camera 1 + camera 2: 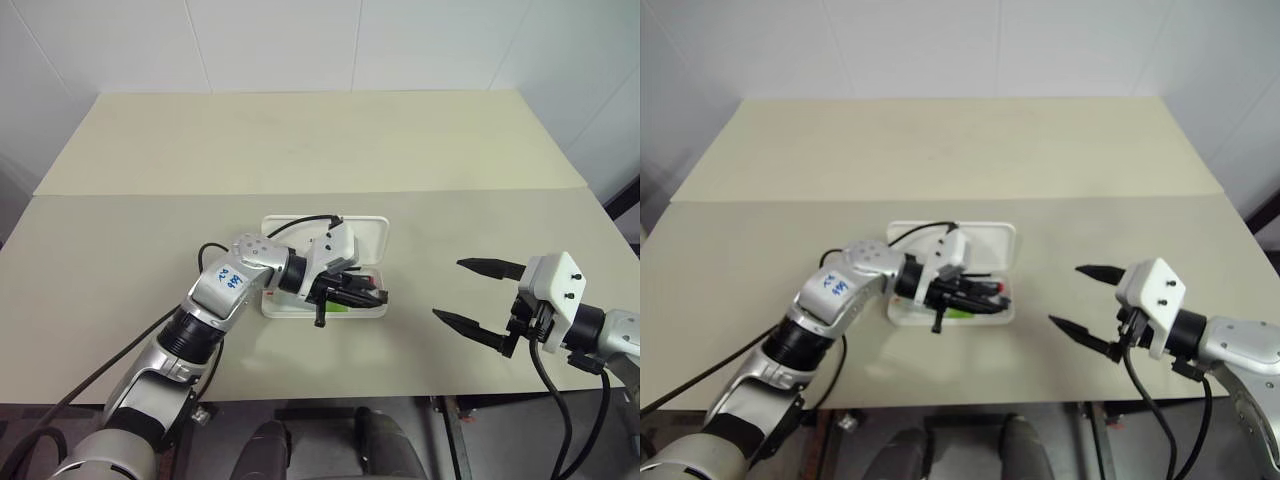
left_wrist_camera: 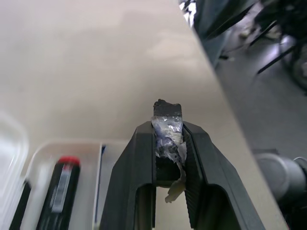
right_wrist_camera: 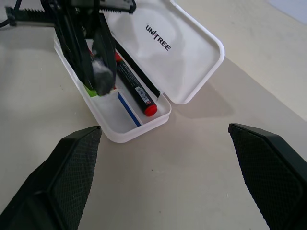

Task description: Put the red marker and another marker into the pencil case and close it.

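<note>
Pencil case [image 3: 192, 52] lies open mid-table, red marker [image 3: 136, 91] inside; left gripper [image 2: 168, 139], pinching a small silvery lump [image 2: 168, 132], partly covers a flat green thing [image 1: 345, 311]; right gripper [image 1: 478, 295] gapes empty beside it.

The pencil case [image 1: 372, 240] lies open at the middle of the table [image 1: 300, 140], its lid folded back toward 12 o'clock of its tray. In the tray lie the red marker [image 3: 136, 91] and another marker [image 1: 345, 310], side by side. The left gripper [image 1: 370, 294] hangs over the tray; the right gripper [image 1: 478, 297] is well apart at the case's 3 o'clock.
</note>
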`<state>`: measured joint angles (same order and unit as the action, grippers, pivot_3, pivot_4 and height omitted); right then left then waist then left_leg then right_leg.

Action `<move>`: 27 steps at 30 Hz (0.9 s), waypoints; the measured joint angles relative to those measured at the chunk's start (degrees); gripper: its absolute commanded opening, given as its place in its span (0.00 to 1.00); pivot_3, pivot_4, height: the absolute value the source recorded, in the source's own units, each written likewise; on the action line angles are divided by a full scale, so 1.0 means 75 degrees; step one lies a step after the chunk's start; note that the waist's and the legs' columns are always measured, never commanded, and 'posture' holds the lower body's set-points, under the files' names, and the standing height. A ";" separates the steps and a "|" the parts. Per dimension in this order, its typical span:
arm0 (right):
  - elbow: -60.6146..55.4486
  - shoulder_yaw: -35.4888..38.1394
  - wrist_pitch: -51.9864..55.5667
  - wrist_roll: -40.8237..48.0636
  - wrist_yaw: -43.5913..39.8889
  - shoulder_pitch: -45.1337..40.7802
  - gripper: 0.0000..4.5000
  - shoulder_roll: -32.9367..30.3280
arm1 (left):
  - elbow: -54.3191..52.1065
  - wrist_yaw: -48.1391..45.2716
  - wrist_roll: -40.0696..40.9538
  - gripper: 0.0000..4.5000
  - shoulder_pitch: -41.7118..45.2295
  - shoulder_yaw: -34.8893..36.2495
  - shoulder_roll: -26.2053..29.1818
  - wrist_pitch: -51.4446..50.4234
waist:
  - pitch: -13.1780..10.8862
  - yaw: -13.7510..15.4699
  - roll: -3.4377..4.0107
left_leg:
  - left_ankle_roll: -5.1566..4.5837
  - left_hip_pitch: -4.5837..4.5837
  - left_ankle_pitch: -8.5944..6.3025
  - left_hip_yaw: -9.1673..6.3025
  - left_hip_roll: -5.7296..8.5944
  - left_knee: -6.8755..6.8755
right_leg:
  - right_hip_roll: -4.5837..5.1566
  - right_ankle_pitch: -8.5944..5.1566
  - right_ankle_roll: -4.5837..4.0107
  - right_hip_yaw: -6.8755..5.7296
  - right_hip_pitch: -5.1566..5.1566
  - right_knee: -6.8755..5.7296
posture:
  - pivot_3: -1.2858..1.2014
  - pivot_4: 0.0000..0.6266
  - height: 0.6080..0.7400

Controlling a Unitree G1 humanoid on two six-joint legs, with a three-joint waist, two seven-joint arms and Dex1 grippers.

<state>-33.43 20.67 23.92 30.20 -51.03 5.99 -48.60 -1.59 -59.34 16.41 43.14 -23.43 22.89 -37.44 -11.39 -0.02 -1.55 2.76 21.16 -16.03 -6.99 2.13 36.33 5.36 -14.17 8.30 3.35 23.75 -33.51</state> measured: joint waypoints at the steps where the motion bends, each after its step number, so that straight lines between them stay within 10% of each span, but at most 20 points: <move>1: -0.0002 0.0000 0.0000 0.0000 0.0027 0.0006 1.00 0.0000 | 0.0000 0.0039 -0.0085 0.09 0.0026 -0.0019 0.0016 -0.0029 | 0.0000 0.0000 0.0000 | 0.0000 0.0000 0.0000 0.0001 0.0001 0.0001 | 0.0001 0.0000 0.0000 0.0001 0.0000 0.0000 | 0.52 0.24 1.00; 13: -0.0006 -0.0024 -0.0003 -0.0008 0.0246 0.0038 1.00 0.0005 | -0.0006 0.0277 -0.0478 0.09 0.0088 -0.0045 0.0068 0.0033 | 0.0000 0.0004 0.0000 | 0.0001 0.0001 0.0000 0.0000 0.0001 0.0000 | 0.0002 0.0000 0.0000 0.0000 -0.0001 0.0003 | 0.52 0.24 1.00; 24: -0.0006 -0.0085 -0.0003 -0.0088 0.0373 0.0023 1.00 0.0008 | -0.0053 0.0460 -0.0717 0.97 -0.0016 -0.0198 0.0028 -0.0054 | 0.0000 0.0006 0.0000 | 0.0001 0.0001 0.0000 0.0000 0.0001 0.0000 | 0.0002 0.0000 0.0001 0.0001 -0.0001 0.0002 | 0.52 0.24 1.00; 27: -0.0006 -0.0091 0.0000 -0.0100 0.0389 -0.0018 1.00 0.0008 | -0.0053 0.0528 -0.0747 0.99 -0.0017 -0.0201 0.0011 -0.0059 | 0.0000 0.0005 0.0000 | 0.0001 0.0000 0.0000 0.0001 0.0001 0.0001 | 0.0002 0.0000 0.0001 0.0000 -0.0001 0.0001 | 0.52 0.24 1.00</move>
<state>-33.48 19.99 23.92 29.45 -48.11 5.85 -48.54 -1.99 -55.38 10.81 43.01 -24.94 22.97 -37.88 -11.39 0.02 -1.55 2.77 21.16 -16.02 -6.99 2.13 36.34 5.37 -14.16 8.30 3.35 23.74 -33.51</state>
